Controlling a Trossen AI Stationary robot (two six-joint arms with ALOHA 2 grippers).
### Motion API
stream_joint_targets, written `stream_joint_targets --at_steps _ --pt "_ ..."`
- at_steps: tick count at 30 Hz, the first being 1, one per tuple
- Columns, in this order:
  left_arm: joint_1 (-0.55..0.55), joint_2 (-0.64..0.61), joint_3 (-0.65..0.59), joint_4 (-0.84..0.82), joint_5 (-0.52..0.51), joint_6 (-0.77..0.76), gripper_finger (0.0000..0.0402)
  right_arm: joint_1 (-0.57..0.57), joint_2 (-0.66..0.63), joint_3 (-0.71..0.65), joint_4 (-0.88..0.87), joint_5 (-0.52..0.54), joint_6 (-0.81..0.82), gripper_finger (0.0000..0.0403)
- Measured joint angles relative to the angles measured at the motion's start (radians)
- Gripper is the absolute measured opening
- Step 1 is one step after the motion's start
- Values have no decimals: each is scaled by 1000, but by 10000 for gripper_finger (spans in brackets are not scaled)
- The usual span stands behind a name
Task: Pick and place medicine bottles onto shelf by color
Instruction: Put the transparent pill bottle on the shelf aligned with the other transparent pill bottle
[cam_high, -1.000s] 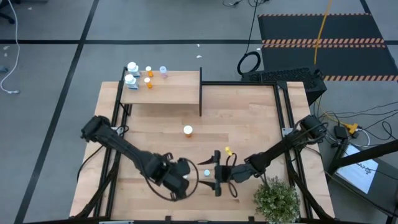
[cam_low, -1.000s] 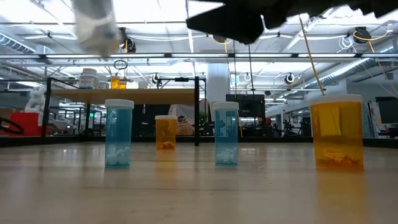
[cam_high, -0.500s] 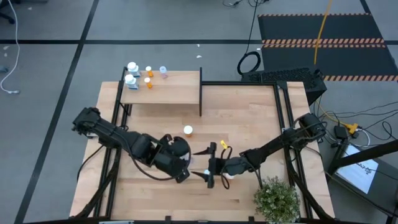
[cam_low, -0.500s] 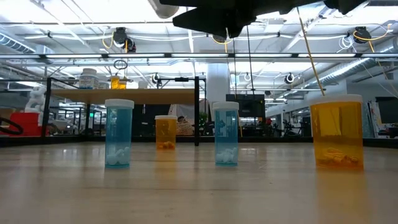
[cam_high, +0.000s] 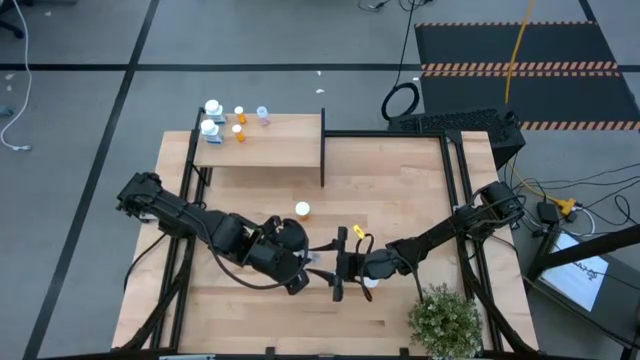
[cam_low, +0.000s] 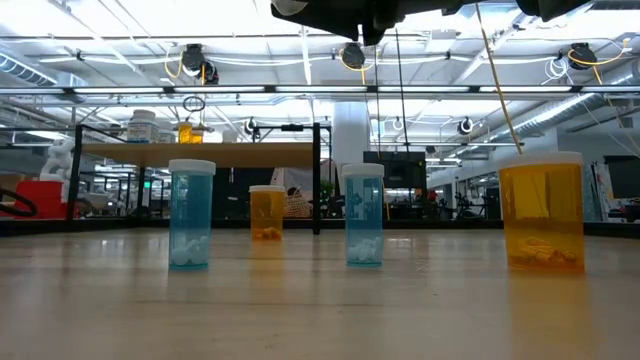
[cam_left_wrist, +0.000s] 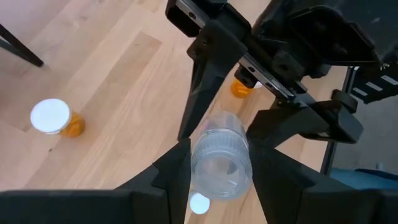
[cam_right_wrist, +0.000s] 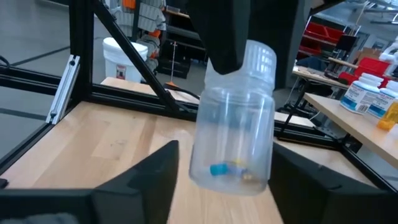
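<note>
One clear bottle (cam_right_wrist: 233, 118) between both end effectors, holding blue, possibly yellow pills.

Left gripper (cam_high: 303, 262) with clear bottle (cam_left_wrist: 221, 163) moved between right gripper (cam_high: 340, 263) fingers

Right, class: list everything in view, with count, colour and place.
table: one, light wood, under arms
shelf: one, light wood, table's far left
white bottles: two, white, on shelf
shelf orange bottles: two, orange, on shelf
pale bottle: one, bluish-clear, on shelf
blue bottles: two, blue, on table
table orange bottles: two, orange, on table
clear bottle: one, clear, between grippers
plant: one, green, table's near-right corner
left gripper: one, dark, shut on clear bottle
right gripper: one, dark, open, flanking clear bottle
</note>
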Motion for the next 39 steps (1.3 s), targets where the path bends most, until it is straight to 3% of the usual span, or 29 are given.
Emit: stream_joint_targets --at_steps 8,12,16,21,26,34,39 --pt "-1 0 0 -3 1 31 155 0 0 0 0 1 -4 146" --pt "-1 0 0 4 2 56 178 0 0 0 0 0 -4 149" --pt "-6 0 0 4 18 98 220 0 -1 -1 -2 -4 5 166" --pt "-6 0 0 17 14 186 273 0 -3 -1 -11 -49 53 158" --pt "-7 -20 0 49 -48 352 306 -9 -11 -1 -50 -196 156 152" --pt "-7 -52 0 102 -100 724 312 -127 -26 -2 -118 -644 349 159" --pt "-6 -53 0 97 -104 845 312 -242 -26 -2 -124 -875 416 157"
